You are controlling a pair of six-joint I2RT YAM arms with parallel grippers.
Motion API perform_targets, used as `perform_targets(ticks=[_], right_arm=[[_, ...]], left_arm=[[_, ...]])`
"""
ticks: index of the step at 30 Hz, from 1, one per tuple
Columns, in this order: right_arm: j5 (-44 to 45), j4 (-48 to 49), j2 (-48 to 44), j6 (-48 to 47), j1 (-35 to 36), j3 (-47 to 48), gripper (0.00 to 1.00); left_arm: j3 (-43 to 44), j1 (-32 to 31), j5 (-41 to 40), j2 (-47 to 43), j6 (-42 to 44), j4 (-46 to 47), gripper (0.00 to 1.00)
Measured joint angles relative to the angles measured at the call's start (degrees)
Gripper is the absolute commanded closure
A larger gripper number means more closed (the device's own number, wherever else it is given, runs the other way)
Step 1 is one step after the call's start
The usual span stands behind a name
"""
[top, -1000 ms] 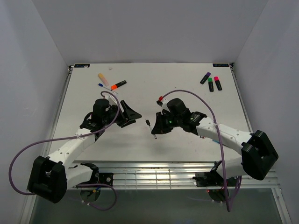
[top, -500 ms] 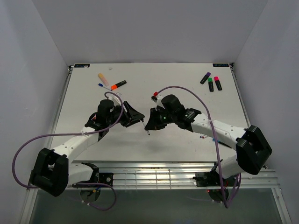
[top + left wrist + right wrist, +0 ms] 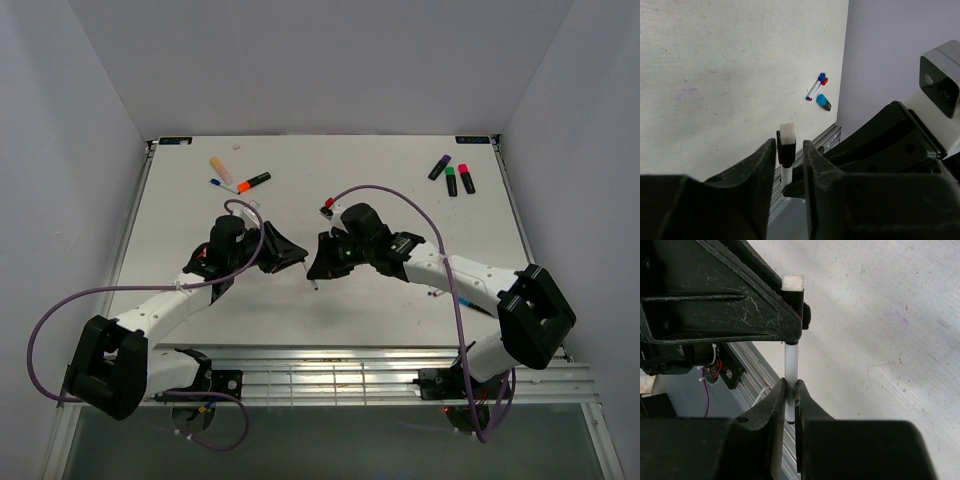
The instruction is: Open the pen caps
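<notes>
Jaws slightly parted on left arm (image 3: 165, 303), clamped tight on right arm (image 3: 470, 280).

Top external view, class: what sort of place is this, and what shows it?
Probably a robotics lab test cell: a left arm and right arm mounted at the near edge of a white table, plain walls boxing it in, highlighters lying on it.

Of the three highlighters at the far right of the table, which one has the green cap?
The middle highlighter. It lies between the purple-capped highlighter on its left and the pink-capped one on its right.
</notes>
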Motion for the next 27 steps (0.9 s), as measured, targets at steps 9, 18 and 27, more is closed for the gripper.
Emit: perform_targets(ticks=[9,18,27], right_arm=[[1.3,-0.3,0.3,-0.2,0.3,0.8,0.58],[1.6,-0.2,0.6,-0.6,0.3,1.0,0.58],[1.6,-0.1,4.7,-1.0,0.6,2.4,0.92]], left_arm=[[-0.1,0.0,-0.4,0.2,-0.1,0.0,0.94],[0.0,-0.1,-0.5,0.3,-0.1,-1.5,1.0],[2.7,-0.1,-1.9,3.4,0.0,-4.8,1.0]])
